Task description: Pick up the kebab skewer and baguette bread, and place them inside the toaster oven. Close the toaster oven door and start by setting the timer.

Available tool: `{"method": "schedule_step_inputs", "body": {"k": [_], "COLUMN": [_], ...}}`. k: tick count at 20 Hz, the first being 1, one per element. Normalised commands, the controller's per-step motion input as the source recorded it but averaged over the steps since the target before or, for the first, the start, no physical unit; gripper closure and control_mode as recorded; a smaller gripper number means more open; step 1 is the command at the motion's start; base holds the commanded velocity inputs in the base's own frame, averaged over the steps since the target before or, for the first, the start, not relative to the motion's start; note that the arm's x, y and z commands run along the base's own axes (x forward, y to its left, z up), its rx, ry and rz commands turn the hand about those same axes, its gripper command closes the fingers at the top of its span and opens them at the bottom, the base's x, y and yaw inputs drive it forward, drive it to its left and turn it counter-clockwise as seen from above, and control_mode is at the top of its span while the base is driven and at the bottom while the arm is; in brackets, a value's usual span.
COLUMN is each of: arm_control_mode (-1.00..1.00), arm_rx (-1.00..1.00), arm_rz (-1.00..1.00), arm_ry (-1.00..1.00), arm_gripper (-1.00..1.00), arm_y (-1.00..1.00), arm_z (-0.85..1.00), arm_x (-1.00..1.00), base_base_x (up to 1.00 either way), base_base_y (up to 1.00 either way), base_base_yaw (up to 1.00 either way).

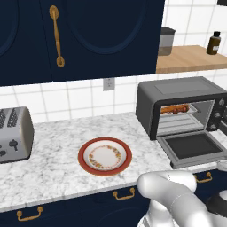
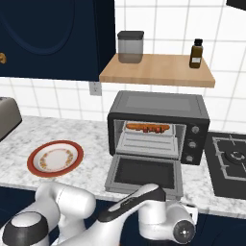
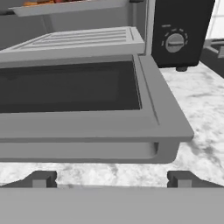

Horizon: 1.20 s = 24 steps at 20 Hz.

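Observation:
The toaster oven [image 1: 177, 88] [image 2: 158, 103] stands on the counter with its door [image 1: 193, 148] [image 2: 144, 174] [image 3: 74, 87] dropped flat. Inside, on the upper rack, lies a golden-brown baguette with the reddish kebab skewer beside it [image 1: 175, 108] [image 2: 146, 127]; their orange and red edge peeks in at the top of the hand view [image 3: 43, 2]. My gripper [image 3: 112, 180] is open and empty, low at the counter's front edge, just before the door's bar handle [image 3: 78, 151]. A timer knob [image 3: 174, 43] sits on the oven's right panel.
An empty red-rimmed plate [image 1: 81, 156] [image 2: 33, 161] lies left of the oven. A silver two-slot toaster [image 1: 13, 133] stands at the far left. A black stove top [image 2: 230, 158] adjoins the oven on the right. A wooden shelf [image 2: 158, 72] above carries a jar and a bottle.

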Motion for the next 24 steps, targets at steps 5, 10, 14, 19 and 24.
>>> {"method": "schedule_step_inputs", "body": {"k": [5, 10, 14, 19, 24], "arm_control_mode": [-1.0, -1.0, -1.0, -1.0, -1.0], "arm_rx": [0.0, 0.0, 0.0, 0.0, 0.0], "arm_rz": [0.0, 0.0, 0.0, -0.07, -0.06], "arm_ry": [0.0, 0.0, 0.01, 0.04, 0.01], "arm_gripper": [-1.0, -1.0, -1.0, -1.0, -1.0], "arm_y": [0.13, 0.14, 0.06, -0.07, -0.05], "arm_z": [-0.15, -0.15, 0.0, -0.04, -0.14], "arm_x": [0.09, 0.06, 0.14, 0.05, 0.02], "base_base_x": [0.0, 0.0, 0.0, 0.0, 0.0], "base_base_y": [0.0, 0.0, 0.0, 0.0, 0.0], "base_base_yaw": [0.0, 0.0, 0.0, 0.0, 0.0]}}
